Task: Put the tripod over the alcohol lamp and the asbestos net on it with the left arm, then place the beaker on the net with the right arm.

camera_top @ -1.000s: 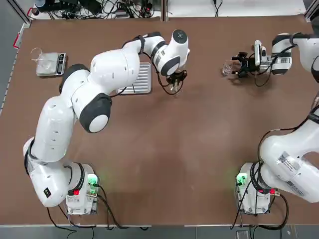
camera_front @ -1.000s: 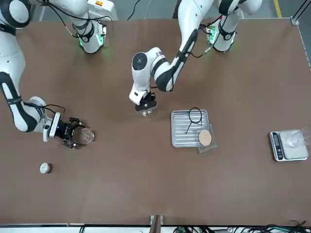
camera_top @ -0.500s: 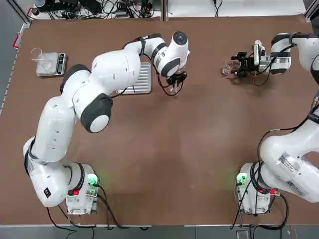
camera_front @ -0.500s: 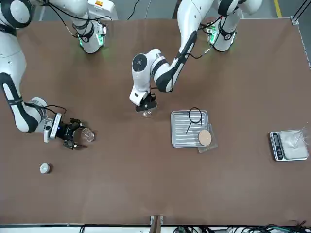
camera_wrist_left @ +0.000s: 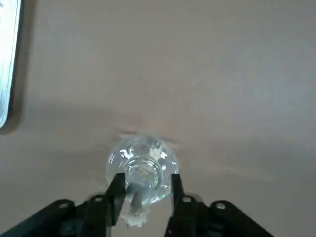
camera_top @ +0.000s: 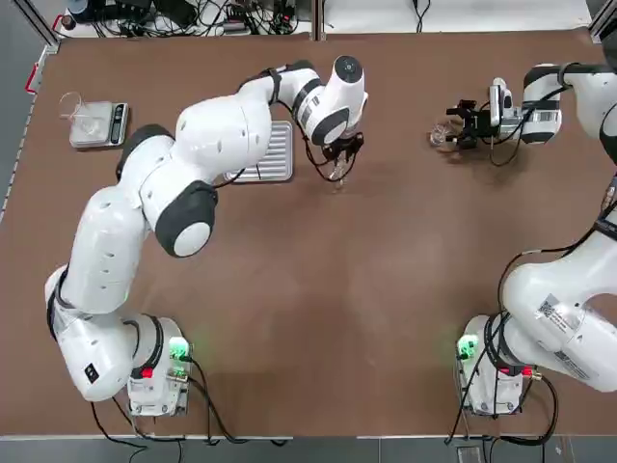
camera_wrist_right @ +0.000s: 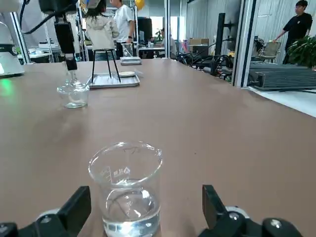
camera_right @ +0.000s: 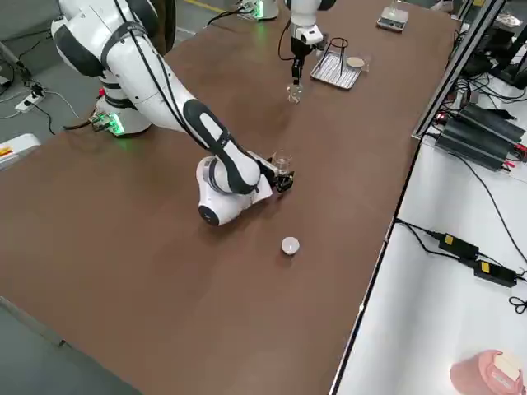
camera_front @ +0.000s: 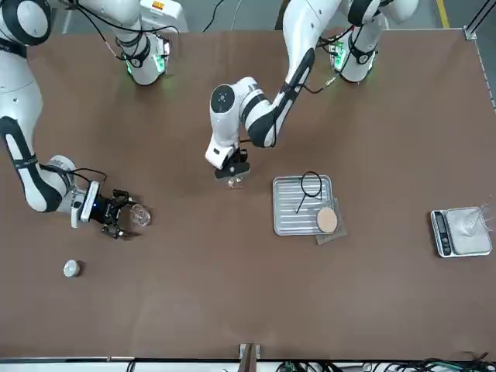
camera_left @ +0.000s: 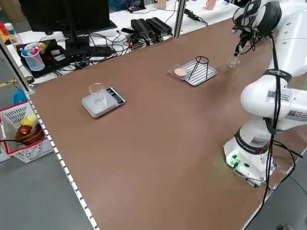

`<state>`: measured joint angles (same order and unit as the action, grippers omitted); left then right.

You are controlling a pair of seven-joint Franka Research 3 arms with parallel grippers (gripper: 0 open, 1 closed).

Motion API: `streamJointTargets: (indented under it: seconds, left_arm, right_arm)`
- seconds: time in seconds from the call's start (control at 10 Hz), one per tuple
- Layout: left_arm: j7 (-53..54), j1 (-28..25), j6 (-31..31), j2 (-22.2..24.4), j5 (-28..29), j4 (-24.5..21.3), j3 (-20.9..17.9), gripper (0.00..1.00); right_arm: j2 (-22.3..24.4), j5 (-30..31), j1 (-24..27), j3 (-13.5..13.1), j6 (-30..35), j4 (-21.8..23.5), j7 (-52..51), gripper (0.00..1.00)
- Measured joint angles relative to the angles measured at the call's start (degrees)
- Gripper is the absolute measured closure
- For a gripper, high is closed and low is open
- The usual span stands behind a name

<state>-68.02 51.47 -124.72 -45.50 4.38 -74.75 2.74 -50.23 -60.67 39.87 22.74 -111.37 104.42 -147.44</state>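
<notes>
Brown table, lamp part-hidden, left pincer above

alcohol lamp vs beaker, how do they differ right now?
Shape: the alcohol lamp is squat and rounded with a narrow neck; the beaker is a straight-sided cylinder with a wide open mouth.
Place: the lamp stands below the left hand, near the tray; the beaker stands at the right hand, away from the tray.
Shared: both are clear glass, upright on the table.
</notes>
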Motion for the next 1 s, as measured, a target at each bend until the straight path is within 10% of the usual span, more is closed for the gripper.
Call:
streamJointTargets:
  seconds: [0.5,1.0]
  left_arm:
    - [3.87,-7.74,10.38,10.8,0.01,0.61,-0.67,0.35]
    - [16.76,-20.42,8.57,20.97,0.01,-15.38,-0.41,0.36]
  right_arm:
    - [0.0,-0.06,-0.82,0.01,0.0,0.07,-0.48,0.01]
    - [-0.02,-0.11,-0.89,-0.03,-0.04,0.29,-0.84,0.01]
